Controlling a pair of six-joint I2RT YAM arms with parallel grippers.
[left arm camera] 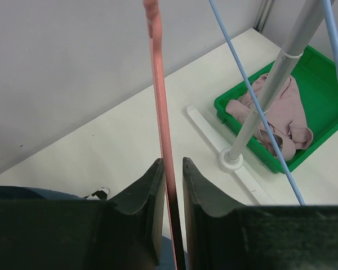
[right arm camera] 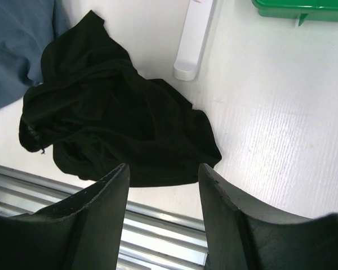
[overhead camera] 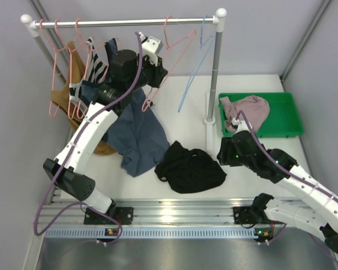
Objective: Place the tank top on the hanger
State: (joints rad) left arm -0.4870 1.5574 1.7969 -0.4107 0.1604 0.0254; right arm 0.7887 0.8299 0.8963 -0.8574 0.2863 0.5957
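Left arm: stretched up and away from its base, forearm climbing towards the rail [overhead camera: 124, 22], wrist bent so the left gripper [left arm camera: 173, 164] sits high among the hanging wires.

Its two fingers [left arm camera: 149, 197] stand close together with the hanger [left arm camera: 160, 101] running straight through the slot between them. The wire lies hard against one pad, with a thin sliver of gap at the other tip. Cannot tell whether it is pinched or only bracketed.

Hanger's visible limb: long axis rises out of the fingers and past the tips, nearly in line with them, tilting slightly leftwards at the top. A light-blue hanger [left arm camera: 253, 95] and the stand's post [left arm camera: 276, 79] lie off to the right-hand finger's side, clear of it.

Right arm: low, elbow folded, wrist angled down at the table [overhead camera: 259, 163]. The right gripper [right arm camera: 162, 185] is partly open and grasps nothing.

Tank top [right arm camera: 118, 112]: on the table below and just beyond the right fingertips, more towards the left-hand finger than the right. It is a crumpled black heap touching neither finger. In the wrist view its long axis slants from far-left to near-right of the fingers. Neck and hem are not distinguishable.

A slate-blue top [right arm camera: 17, 45] lies past the heap on the left-finger side. A green tray [overhead camera: 290, 112] holding a mauve-pink garment [overhead camera: 248, 109] is beyond the right-hand finger.
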